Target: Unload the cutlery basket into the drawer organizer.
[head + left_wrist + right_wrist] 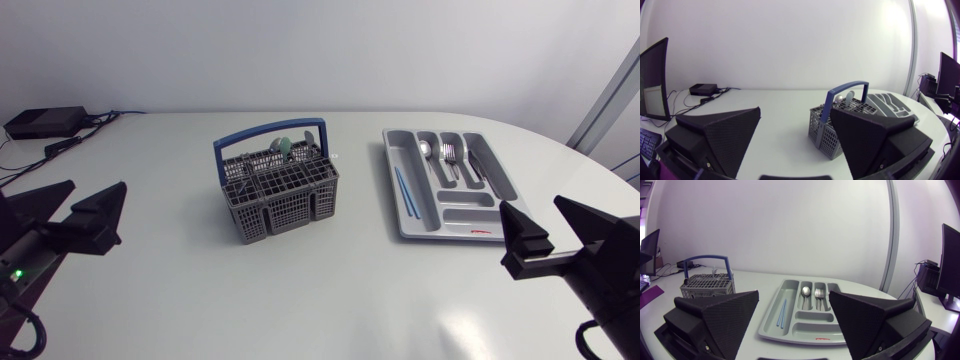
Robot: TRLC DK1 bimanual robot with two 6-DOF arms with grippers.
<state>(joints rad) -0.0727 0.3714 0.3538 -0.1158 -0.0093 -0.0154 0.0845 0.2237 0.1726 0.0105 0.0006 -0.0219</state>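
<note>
Left gripper (795, 112), right gripper (794, 294) both spread wide, empty. Basket (290, 210) mid-table, cutlery (285, 148) upright at its far side; organizer (468, 214) well apart on your right. Expect pieces light, stiff, slick: pinch exposed end across its flat faces, lift straight up

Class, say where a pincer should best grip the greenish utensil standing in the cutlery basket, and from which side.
Take the greenish utensil by its exposed upper end, the only part above the grid of the cutlery basket. Come down from above, probably tilted clear of the blue handle arching close by, since it stands upright.
</note>
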